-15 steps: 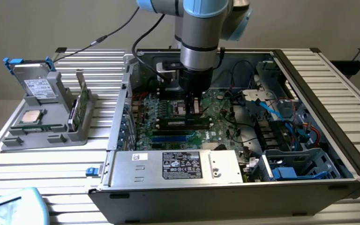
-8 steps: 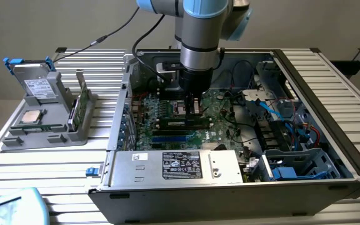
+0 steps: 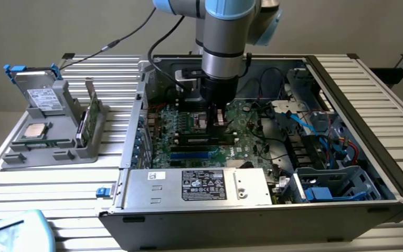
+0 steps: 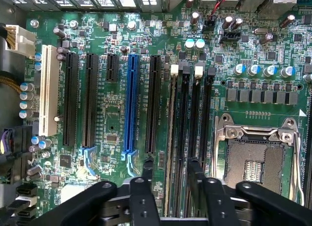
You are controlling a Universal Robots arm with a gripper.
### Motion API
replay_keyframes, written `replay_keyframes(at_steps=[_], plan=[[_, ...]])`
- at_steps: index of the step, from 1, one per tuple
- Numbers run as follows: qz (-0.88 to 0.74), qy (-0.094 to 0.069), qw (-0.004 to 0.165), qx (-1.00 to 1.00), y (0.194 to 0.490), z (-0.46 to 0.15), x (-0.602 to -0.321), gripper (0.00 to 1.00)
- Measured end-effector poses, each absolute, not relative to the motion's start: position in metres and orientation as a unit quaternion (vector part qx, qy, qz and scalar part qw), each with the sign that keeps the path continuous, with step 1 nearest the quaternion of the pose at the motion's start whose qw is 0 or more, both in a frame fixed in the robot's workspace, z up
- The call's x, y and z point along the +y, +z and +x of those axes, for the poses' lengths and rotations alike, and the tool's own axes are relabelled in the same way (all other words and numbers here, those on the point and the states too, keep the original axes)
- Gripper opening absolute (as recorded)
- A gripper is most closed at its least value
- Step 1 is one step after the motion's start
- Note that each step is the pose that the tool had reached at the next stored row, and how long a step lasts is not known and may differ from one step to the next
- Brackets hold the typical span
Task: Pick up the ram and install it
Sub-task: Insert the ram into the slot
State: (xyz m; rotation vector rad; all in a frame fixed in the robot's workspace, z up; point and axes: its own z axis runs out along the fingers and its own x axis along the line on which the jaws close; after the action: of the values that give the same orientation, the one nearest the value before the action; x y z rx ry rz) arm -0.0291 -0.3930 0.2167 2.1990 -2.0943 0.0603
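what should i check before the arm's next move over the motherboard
1. gripper open: ok, its fingers stand apart.
2. ram in a slot: ok, it stands edge-on between the fingers, beside an empty memory slot.
3. fingers clear of the ram: ok, a gap shows on each side.
4. ram pressed fully home: cannot tell.
5. white latch at the ram's end closed: cannot tell.

Slatted metal table [image 3: 48, 194] before grey wall [image 3: 48, 26]
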Motion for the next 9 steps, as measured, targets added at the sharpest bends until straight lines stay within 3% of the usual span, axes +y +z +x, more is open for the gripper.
replay_keyframes(at_steps=[1,9], plan=[[0.723,0.02,0.052,-0.689,0.219,-0.029,-0.393,0.45],[0.723,0.02,0.052,-0.689,0.238,-0.029,-0.393,0.45]])
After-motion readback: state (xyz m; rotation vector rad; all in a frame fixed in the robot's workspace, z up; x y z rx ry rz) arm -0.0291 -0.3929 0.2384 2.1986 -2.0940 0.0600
